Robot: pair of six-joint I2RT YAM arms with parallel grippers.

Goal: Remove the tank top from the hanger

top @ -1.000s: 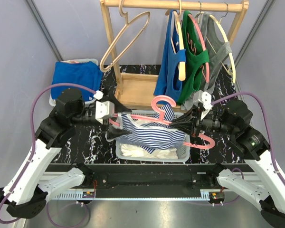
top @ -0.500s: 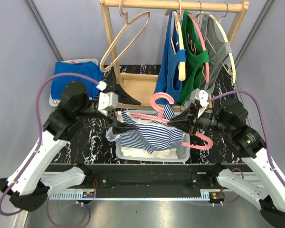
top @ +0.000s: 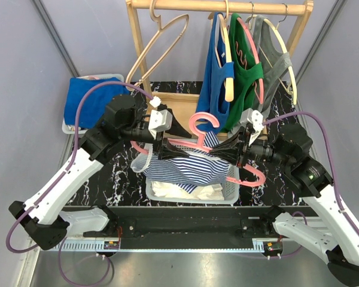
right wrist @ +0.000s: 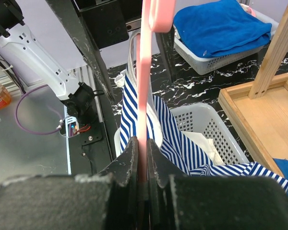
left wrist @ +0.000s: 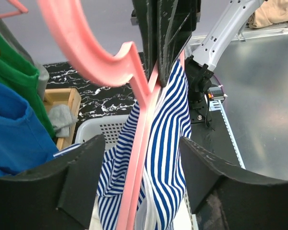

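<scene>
Right fingers (right wrist: 127, 165) clamp the pink hanger (left wrist: 139, 158), left fingers (left wrist: 77, 175) gape around it: close carelessly and they could pinch hanger plus striped tank top (left wrist: 169, 143), stalling the pull.

Black marbled bench (top: 124, 182), three items as we count.
White mesh basket (top: 227, 192), front; wooden rack base (top: 173, 110) behind; white bin (top: 66, 127) with blue cloth (top: 87, 98), left rear.

The tank top (top: 190, 170) is hung on the hanger (top: 194, 127) above the basket (top: 230, 192), with the rack (top: 173, 113) set behind.
</scene>
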